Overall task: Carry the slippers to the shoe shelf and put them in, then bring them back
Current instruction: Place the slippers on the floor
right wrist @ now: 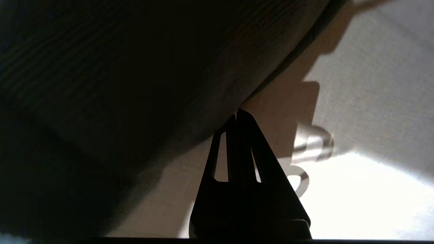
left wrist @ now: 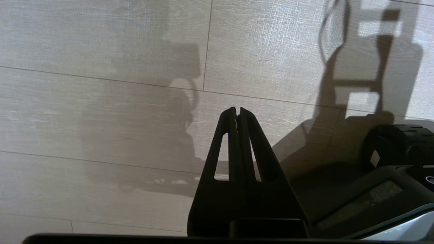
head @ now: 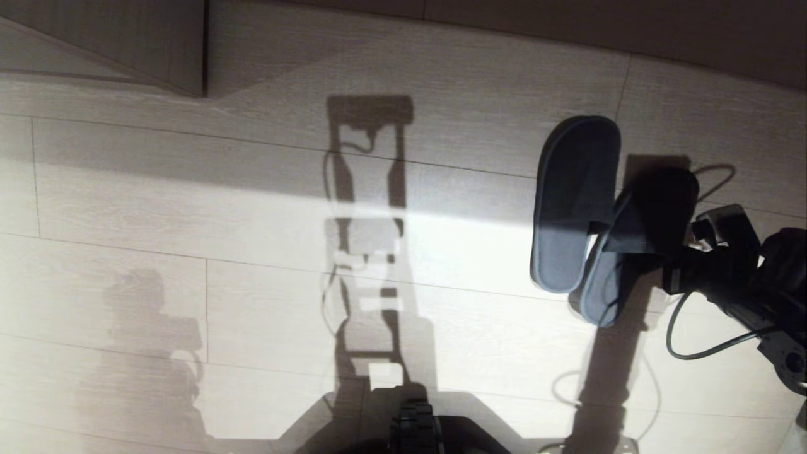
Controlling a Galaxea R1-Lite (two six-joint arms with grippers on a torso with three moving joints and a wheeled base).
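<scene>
Right gripper [head: 621, 236] is pinching the slippers [head: 577, 202] by their uppers, jaws clamped tight on the fabric, so the pair is hanging soles-out above the floor [head: 189, 208]. Left gripper [left wrist: 237, 113] is sitting fingers pressed together, holding nothing, over bare floor beside the robot's base [left wrist: 390, 169]. A pale wood panel's corner [head: 157, 44] is poking in at the floor's far left.

— Where can I pass?
— The floor [head: 252, 221] to the left of the slippers [head: 577, 208] lies bare right across to the board corner [head: 183, 57] at the far left.
— And what blocks me?
— My right gripper [head: 621, 236] has the slippers pressed against it, my own cable [head: 693, 340] loops just below, and a wall base [head: 630, 31] runs along the far edge.
</scene>
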